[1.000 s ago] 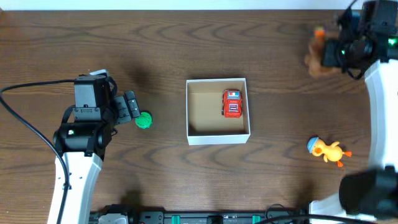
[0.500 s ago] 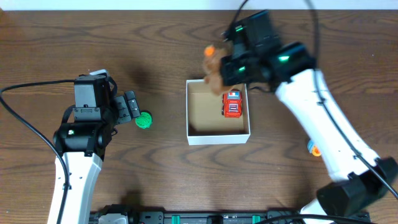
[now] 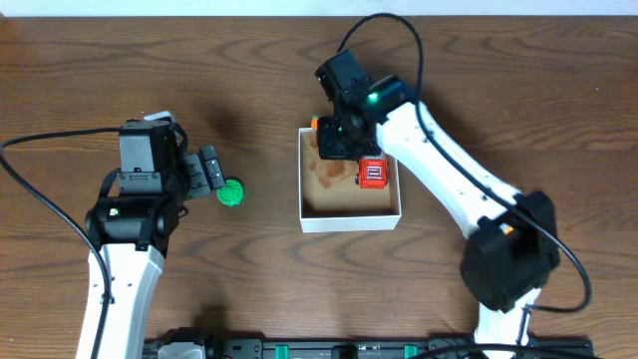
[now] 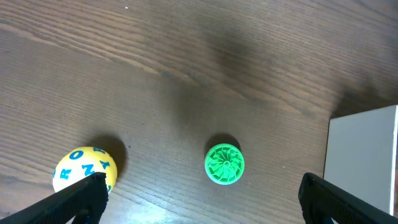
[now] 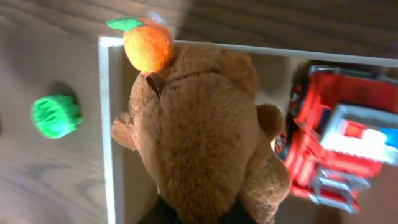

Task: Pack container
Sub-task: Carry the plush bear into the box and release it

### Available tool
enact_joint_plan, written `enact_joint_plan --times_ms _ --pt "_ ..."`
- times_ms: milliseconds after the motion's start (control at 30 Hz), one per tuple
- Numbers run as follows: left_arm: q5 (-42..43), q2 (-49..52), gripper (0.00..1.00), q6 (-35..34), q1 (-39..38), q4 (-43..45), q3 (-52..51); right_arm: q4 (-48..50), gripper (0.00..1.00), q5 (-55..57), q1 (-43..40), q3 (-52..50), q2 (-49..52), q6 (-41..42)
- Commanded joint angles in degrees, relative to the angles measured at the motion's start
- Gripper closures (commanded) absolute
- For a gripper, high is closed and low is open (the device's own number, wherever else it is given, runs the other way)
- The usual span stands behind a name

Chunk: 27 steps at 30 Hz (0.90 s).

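Note:
The container is a white-walled square box with a brown inside, at the table's middle. A red toy truck lies in its right part. My right gripper is shut on a brown plush bear with an orange fruit on its head, held over the box's left part. In the right wrist view the bear fills the middle, beside the truck and the box rim. My left gripper is open and empty, just left of a green ridged toy.
In the left wrist view a yellow ball with blue letters lies by the left finger. The green toy sits between the fingers' lines, and the box wall is at the right. The right arm crosses the table's right half.
My right arm has swung from the far right corner to the box, carrying the bear, and now holds it low over the box's left part. The left arm has not moved.

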Motion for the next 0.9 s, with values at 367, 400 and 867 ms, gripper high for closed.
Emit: enact_joint_plan --times_ms 367,400,867 --pt "-0.44 0.07 0.02 -0.57 0.24 -0.15 1.27 3.72 0.74 6.21 -2.95 0.31 6.49 -3.65" --pt "-0.44 0.07 0.02 -0.55 0.24 -0.15 1.27 3.48 0.68 6.01 -3.48 0.96 6.43 -4.42" --pt "-0.44 0.07 0.02 -0.55 0.24 -0.15 1.27 -12.85 0.14 7.65 -11.78 20.96 -1.75 -17.46"
